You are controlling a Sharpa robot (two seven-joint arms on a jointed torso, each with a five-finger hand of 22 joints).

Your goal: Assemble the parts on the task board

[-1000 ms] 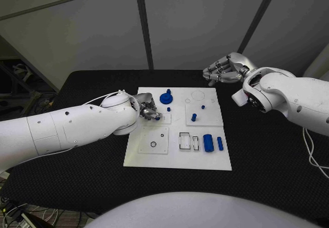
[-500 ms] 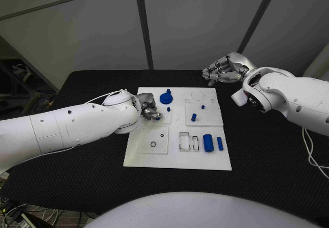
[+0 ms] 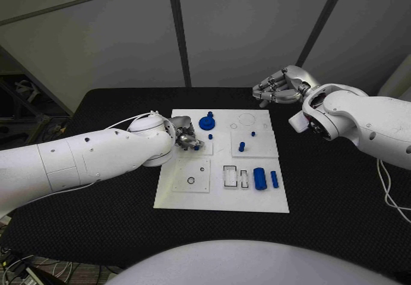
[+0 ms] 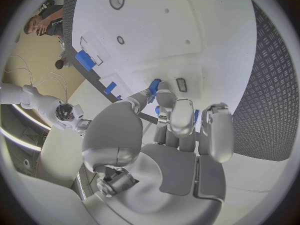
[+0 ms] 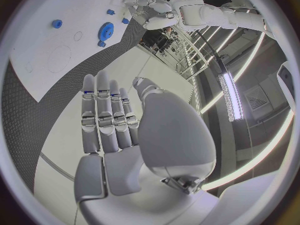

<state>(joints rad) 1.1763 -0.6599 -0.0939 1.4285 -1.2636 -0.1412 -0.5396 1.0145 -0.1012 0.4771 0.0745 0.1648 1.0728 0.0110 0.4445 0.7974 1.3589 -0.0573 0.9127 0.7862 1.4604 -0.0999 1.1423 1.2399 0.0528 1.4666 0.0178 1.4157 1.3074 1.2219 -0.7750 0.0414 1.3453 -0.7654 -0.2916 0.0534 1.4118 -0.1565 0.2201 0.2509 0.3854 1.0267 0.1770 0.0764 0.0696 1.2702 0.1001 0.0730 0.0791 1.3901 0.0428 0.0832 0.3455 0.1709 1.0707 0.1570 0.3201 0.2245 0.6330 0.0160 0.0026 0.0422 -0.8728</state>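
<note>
A: Left hand: fingers pinch a blue part over the board.
B: Risk: a tilted part could jam or slip. Right hand: fingers apart, empty.

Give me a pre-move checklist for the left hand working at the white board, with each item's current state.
1. Left hand at the board: ok.
2. Small blue piece at its fingertips: ok.
3. Grip on that piece secure: cannot tell.
4. Right hand holding nothing, off the board: ok.
5. Blue gear beside the left hand, apart from it: ok.
6. Slot under the fingers free: cannot tell.
</note>
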